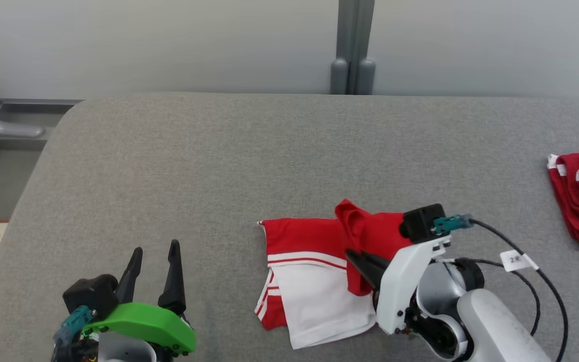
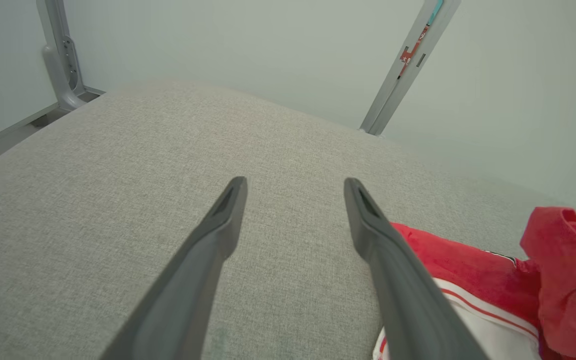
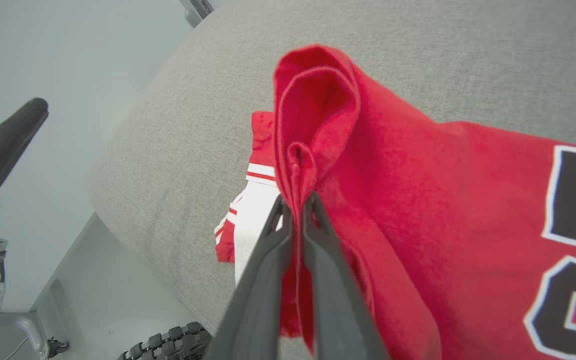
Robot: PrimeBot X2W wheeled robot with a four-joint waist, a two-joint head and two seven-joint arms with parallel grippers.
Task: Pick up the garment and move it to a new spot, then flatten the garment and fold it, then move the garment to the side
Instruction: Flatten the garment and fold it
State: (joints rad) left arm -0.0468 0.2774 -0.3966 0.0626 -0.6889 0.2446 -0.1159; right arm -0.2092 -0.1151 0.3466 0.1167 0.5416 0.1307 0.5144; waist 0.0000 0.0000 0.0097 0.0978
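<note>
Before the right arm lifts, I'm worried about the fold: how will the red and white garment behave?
Probably floppy: the red and white garment bunches into a soft ridge where the right gripper pinches it. Likely light, since that thin pinch holds cloth up. The part lying on the grey surface would probably drag and unfold.

right gripper (image 1: 352,254) pinches the garment (image 1: 309,286) — left gripper (image 1: 156,247) spread wide

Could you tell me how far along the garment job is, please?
Done so far, it seems: the garment lies on the table, partly flattened. In hand: the right hand is shut on a raised red fold; the left hand is open, empty. Left: finishing the fold and moving it aside.
</note>
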